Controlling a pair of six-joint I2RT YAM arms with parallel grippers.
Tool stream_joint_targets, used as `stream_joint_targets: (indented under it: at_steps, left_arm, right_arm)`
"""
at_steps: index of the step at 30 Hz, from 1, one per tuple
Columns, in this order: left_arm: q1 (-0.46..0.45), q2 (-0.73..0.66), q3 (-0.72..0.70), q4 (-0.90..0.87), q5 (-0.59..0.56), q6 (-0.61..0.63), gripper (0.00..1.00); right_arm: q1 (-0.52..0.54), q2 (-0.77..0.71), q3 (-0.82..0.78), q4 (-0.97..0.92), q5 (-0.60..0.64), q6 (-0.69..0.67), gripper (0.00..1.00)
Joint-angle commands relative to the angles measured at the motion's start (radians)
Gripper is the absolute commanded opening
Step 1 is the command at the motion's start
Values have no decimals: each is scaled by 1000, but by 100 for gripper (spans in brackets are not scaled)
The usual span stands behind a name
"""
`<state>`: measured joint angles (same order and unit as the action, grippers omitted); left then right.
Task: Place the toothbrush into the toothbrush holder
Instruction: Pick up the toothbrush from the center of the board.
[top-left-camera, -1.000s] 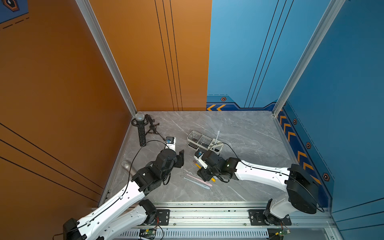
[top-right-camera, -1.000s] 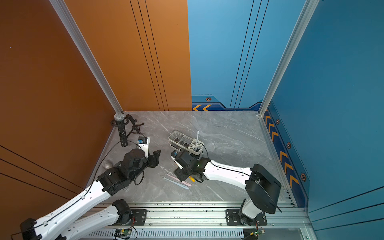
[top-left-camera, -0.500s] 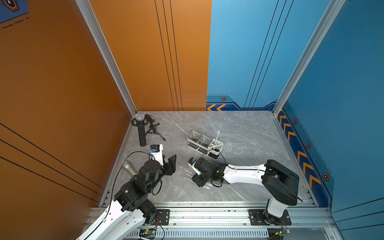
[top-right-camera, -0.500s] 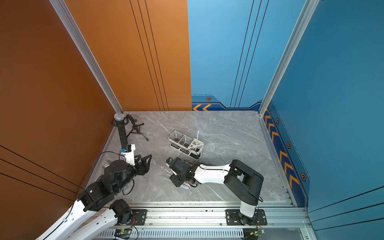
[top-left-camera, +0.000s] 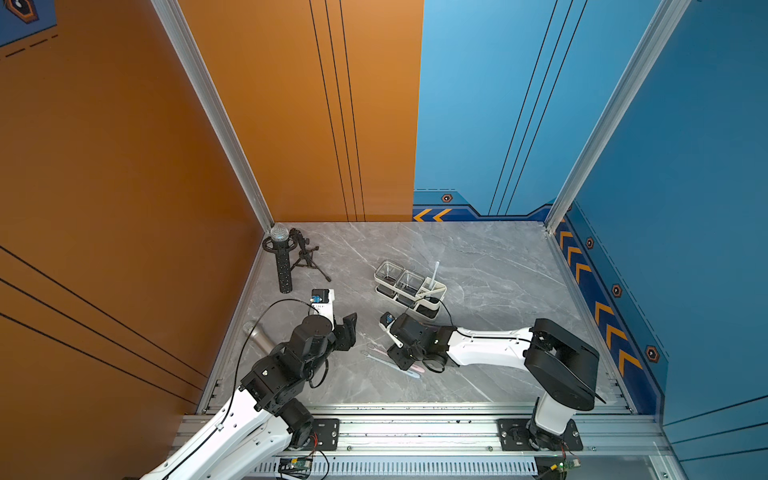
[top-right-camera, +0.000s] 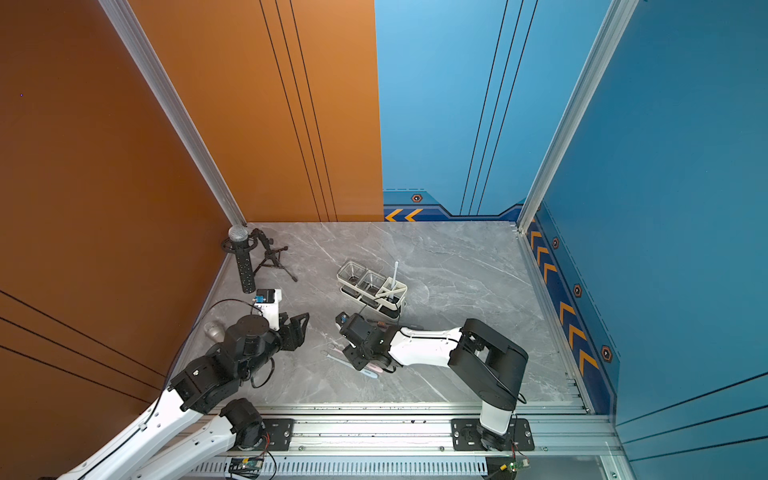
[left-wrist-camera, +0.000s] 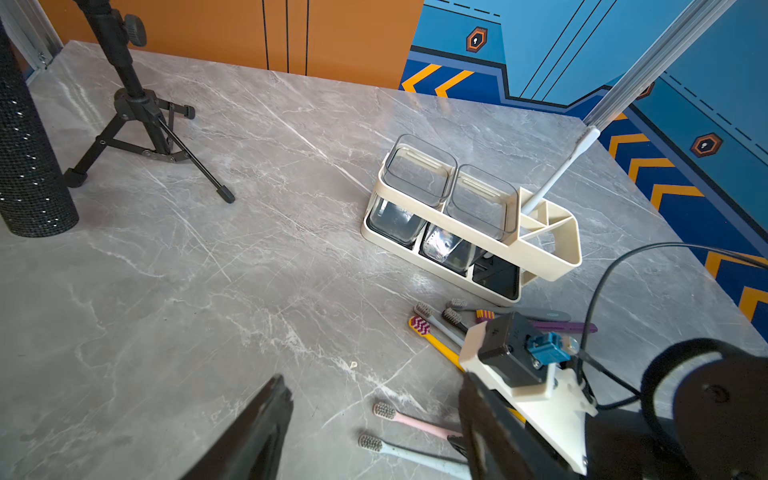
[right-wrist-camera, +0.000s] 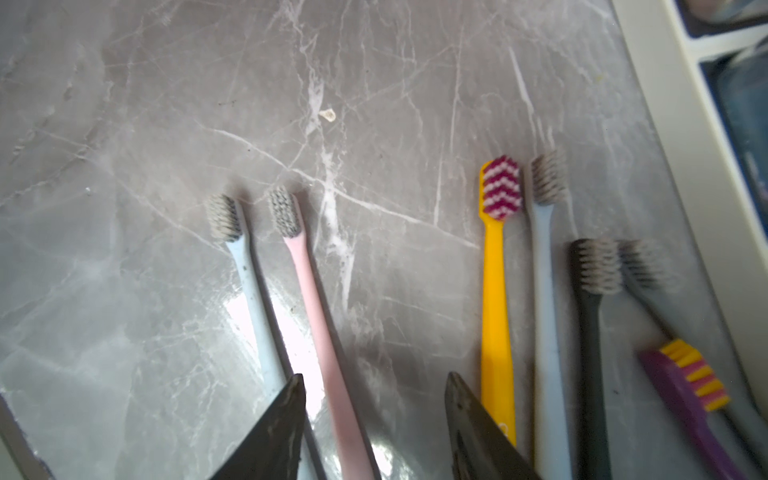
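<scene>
The white toothbrush holder (top-left-camera: 432, 309) (top-right-camera: 392, 311) (left-wrist-camera: 540, 257) stands mid-table with two clear cups and a white toothbrush (top-left-camera: 434, 272) (left-wrist-camera: 557, 174) leaning in its open compartment. Several toothbrushes lie flat in front of it. My right gripper (right-wrist-camera: 374, 376) (top-left-camera: 401, 359) (top-right-camera: 359, 361) is down at the table, open, its jaws astride the handle of the pink toothbrush (right-wrist-camera: 320, 332) (left-wrist-camera: 415, 422) without pinching it. A light blue toothbrush (right-wrist-camera: 253, 299) lies just outside one fingertip. My left gripper (left-wrist-camera: 372, 378) (top-left-camera: 351, 328) (top-right-camera: 301, 328) hovers open and empty to the left.
Yellow (right-wrist-camera: 494, 311), grey-blue (right-wrist-camera: 544, 311), dark grey (right-wrist-camera: 590, 353) and purple (right-wrist-camera: 685, 386) toothbrushes lie between the right gripper and the holder's wall (right-wrist-camera: 681, 83). A black microphone stand (top-left-camera: 305, 257) and perforated black tube (top-left-camera: 283, 266) stand at the back left.
My right gripper has come down and toward the front onto the pink and blue toothbrushes, and its jaws have narrowed. The left arm has shifted slightly and stays open.
</scene>
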<state>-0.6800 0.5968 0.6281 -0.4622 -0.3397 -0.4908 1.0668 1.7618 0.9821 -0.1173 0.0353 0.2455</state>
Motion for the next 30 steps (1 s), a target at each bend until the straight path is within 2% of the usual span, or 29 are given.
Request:
stream_joint_targets:
  at_steps: [1, 20, 25, 30]
  left_arm:
    - [6, 0, 6, -10, -2, -3, 67]
    - [7, 20, 7, 1, -20, -6, 68]
    - [9, 22, 3, 2, -25, -2, 69]
    - [14, 20, 8, 7, -30, 6, 69]
  right_arm:
    - [-2, 14, -10, -42, 46, 17, 54]
    - [40, 39, -22, -95, 12, -28, 49]
    - [46, 63, -2, -135, 15, -36, 39]
    - [8, 86, 8, -140, -95, -25, 34]
